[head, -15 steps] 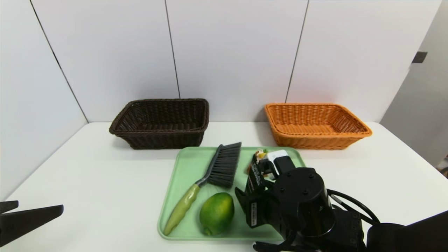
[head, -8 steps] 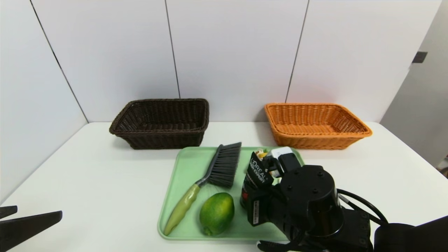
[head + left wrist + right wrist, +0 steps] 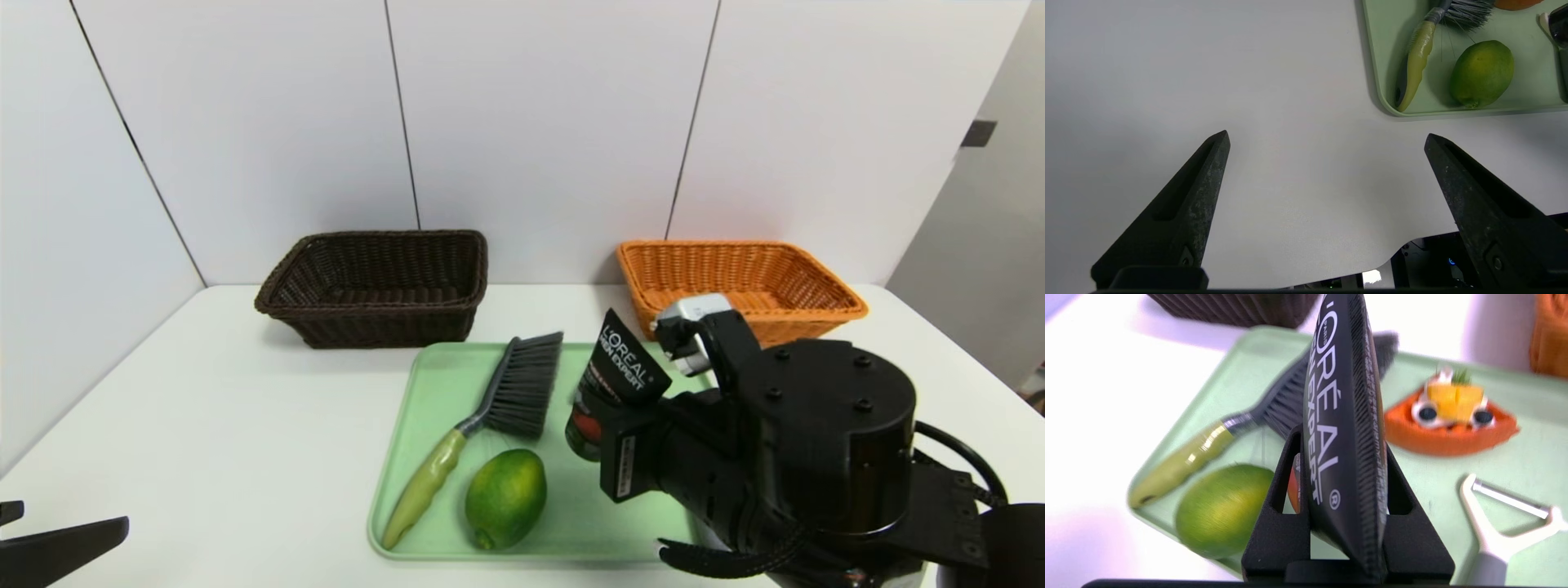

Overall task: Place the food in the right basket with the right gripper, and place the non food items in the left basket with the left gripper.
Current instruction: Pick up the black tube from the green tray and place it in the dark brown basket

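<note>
Black tube: a L'Oréal Men Expert tube [image 3: 1345, 428] is pinched between both fingers of the right hand [image 3: 1347, 522], raised clear above the tray, crimped end up.
Mismatch: the tube is not food, yet the right hand carries it; the task assigns non-food to the left hand and the brown basket.
Left hand [image 3: 1327, 204]: spread wide, holding nothing, high over the bare white counter [image 3: 204, 425] near its front edge, well apart from the tray.
Green tray [image 3: 424, 392]: holds a dustpan brush [image 3: 490, 416], a green lime-like fruit [image 3: 506, 496], an orange cake slice [image 3: 1449, 416] and a white peeler [image 3: 1506, 522].
Brown basket [image 3: 375, 286]: behind the tray on the robot's left, for non-food.
Orange basket [image 3: 735, 290]: behind the tray on the right, for food, nearest the raised tube.
</note>
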Available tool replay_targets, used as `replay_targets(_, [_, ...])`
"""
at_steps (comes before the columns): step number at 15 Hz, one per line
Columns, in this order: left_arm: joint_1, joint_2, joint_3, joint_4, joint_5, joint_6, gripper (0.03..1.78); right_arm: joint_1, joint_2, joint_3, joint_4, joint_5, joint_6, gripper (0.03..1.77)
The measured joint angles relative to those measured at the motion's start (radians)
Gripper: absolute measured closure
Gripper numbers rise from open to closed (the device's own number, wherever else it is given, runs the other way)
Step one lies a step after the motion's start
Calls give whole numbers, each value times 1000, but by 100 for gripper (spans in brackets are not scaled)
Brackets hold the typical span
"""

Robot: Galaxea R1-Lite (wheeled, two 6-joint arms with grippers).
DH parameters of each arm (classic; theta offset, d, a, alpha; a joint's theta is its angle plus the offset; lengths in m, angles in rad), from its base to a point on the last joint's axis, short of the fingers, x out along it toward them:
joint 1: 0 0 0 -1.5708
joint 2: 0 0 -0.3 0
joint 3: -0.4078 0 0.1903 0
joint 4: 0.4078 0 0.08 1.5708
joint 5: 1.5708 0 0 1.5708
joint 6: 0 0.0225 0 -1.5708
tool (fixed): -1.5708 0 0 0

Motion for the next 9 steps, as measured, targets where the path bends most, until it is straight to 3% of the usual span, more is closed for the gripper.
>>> replay_targets(4, [0,-3,-1,-1,-1,-2,12,-10,-65,-191,220,112,-9,143])
replay_targets(9, [0,-13,-48,1,-41,-5,12,-69,-3,-607,438,249,-7,143])
